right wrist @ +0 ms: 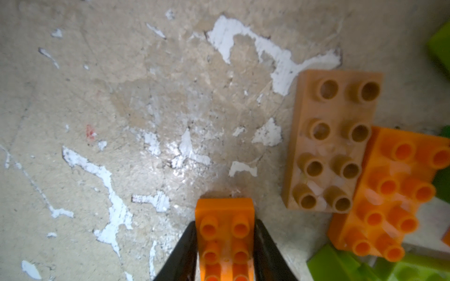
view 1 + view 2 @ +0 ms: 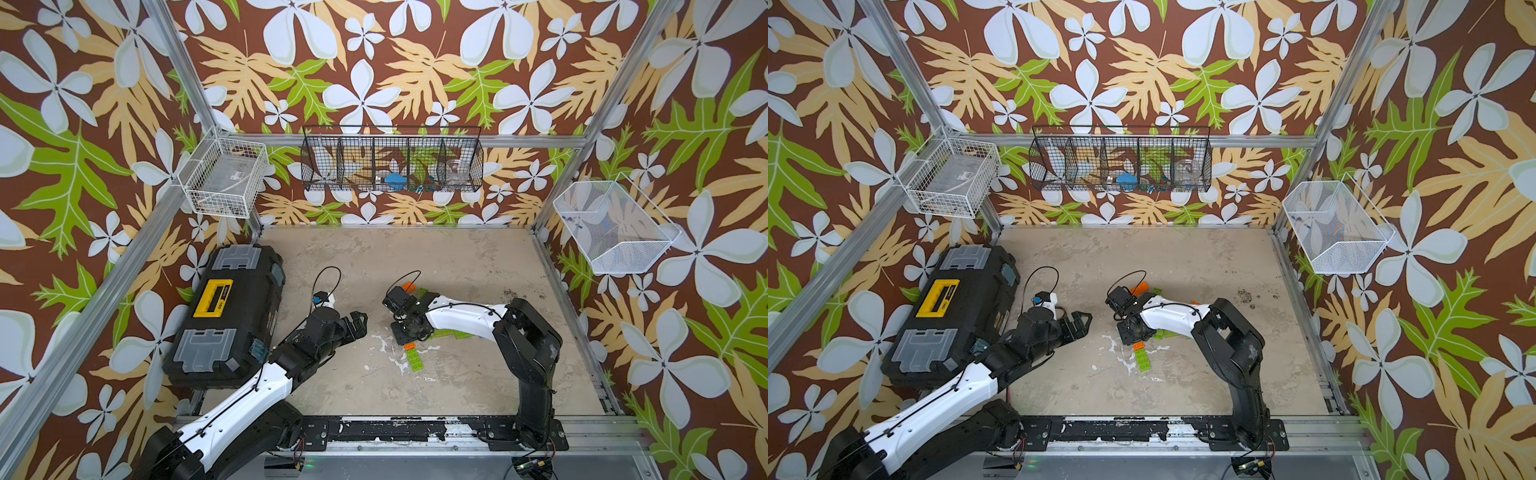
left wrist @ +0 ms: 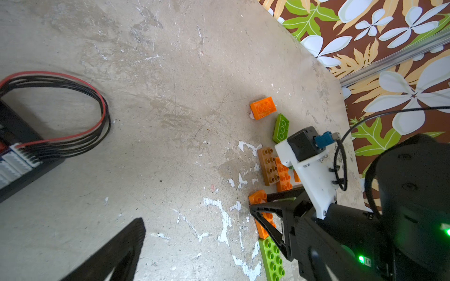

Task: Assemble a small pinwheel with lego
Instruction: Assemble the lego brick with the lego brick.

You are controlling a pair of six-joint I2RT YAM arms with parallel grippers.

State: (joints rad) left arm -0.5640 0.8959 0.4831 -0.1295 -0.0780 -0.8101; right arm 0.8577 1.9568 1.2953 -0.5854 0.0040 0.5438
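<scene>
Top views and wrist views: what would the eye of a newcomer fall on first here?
The loud flowered wallpaper on every wall catches the eye first, then the black toolbox with a yellow handle at the left edge of the table. Near the middle, orange and lime lego bricks lie scattered by the right gripper, which has an orange brick between its jaws.

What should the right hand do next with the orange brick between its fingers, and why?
Probably let go of the orange brick and leave it at the end of the lime brick: the fingers of the right hand flank it on the table, and the lime brick lies close by, studs up.
</scene>
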